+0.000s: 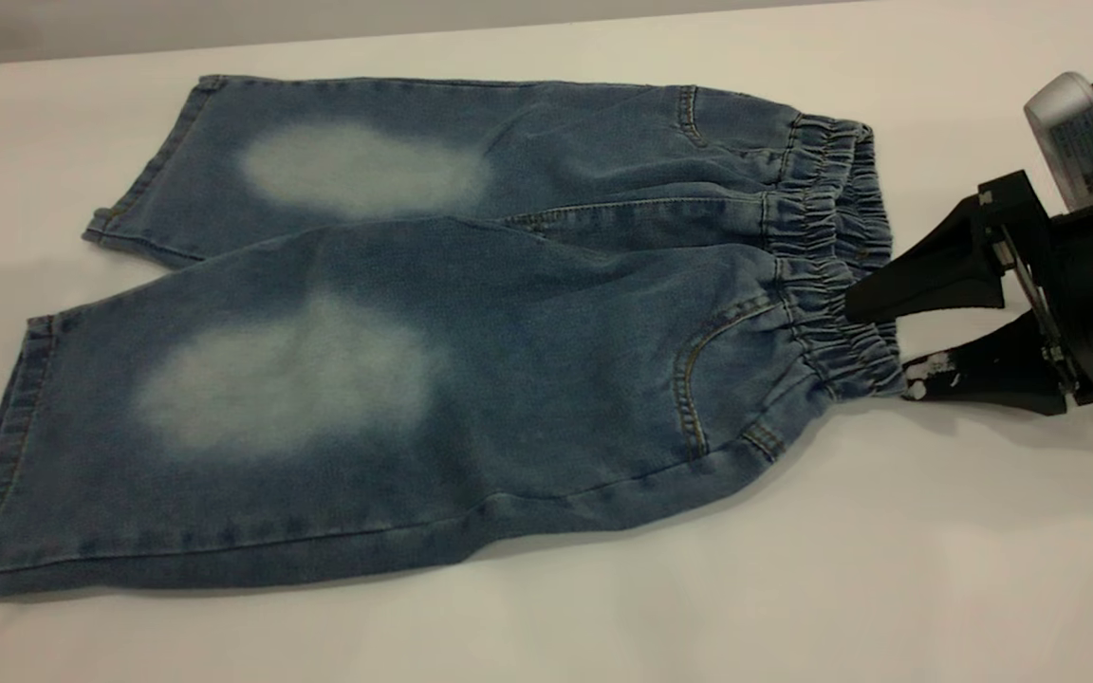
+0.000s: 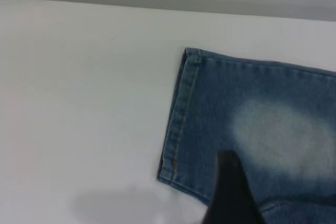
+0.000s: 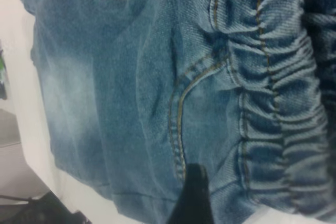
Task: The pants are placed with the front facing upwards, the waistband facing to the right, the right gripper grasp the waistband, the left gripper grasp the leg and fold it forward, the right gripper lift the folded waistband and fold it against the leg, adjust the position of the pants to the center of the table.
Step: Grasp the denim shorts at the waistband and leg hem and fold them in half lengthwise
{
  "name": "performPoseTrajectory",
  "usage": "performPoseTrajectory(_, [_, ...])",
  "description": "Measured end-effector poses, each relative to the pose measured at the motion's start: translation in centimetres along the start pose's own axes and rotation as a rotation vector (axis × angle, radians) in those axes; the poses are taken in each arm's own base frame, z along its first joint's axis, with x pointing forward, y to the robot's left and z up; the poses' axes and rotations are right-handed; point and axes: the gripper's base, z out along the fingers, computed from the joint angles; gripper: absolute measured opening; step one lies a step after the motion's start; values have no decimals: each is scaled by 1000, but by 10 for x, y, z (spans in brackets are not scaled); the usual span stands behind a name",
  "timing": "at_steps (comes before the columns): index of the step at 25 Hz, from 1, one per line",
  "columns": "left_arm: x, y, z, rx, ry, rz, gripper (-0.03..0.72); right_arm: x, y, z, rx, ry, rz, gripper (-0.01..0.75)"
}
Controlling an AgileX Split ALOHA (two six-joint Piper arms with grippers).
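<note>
The pants (image 1: 433, 323) lay flat — soft, limp denim. The right gripper (image 1: 874, 343), spread wide at the waistband (image 1: 831, 275), found thick ruffles, likely the surest hold.

- The pants (image 1: 395, 351) are lying flat, front up, on the table (image 1: 793, 569), legs pointing left.
- The waistband (image 1: 831, 266) is facing right, gathered and ruffled.
- The right gripper (image 1: 874, 346) is reaching in from the right, fingers spread, both tips touching the waistband's near end.
- A pale oval patch is showing on each leg.
</note>
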Motion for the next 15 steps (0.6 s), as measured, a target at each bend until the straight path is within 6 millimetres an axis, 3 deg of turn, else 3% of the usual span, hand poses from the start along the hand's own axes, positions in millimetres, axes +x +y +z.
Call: performPoseTrajectory(15, [0,0,0,0,0,0,414,-1,-14,-9,67,-2,11,517])
